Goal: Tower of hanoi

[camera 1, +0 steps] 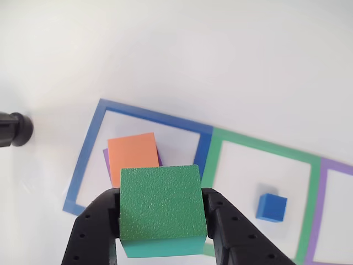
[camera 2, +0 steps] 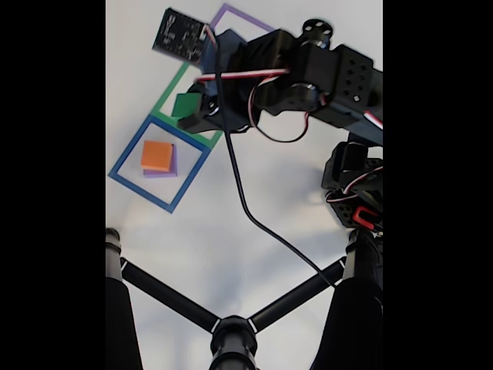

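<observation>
Green block [camera 1: 161, 203], clamped between the closed jaws of gripper [camera 1: 161, 221], lifted clear for restacking; orange [camera 1: 133, 156] on purple [camera 1: 106, 161] left; blue [camera 1: 272, 207] right.

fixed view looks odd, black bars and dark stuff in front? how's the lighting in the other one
Fixed view: black bars on both sides, dark stand legs blocking the foreground, table washed out. Other view: bright and even, green block in the gripper sharp, blue block casts a soft shadow.
</observation>
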Action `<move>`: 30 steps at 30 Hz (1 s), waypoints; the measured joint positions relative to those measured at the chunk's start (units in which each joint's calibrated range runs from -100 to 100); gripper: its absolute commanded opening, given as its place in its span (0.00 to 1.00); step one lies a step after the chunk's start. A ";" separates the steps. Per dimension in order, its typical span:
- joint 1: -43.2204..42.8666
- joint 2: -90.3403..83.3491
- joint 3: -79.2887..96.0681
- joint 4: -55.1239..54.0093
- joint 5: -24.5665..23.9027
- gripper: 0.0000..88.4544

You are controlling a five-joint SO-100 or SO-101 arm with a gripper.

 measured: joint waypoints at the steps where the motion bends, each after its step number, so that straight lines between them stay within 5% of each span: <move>1: -0.39 -0.08 4.65 -4.75 0.00 0.05; 8: -3.40 4.11 26.75 -37.20 -0.59 0.05; 16: -5.83 16.96 30.62 -60.78 -0.59 0.05; 30: -5.73 27.54 34.24 -77.01 -0.59 0.05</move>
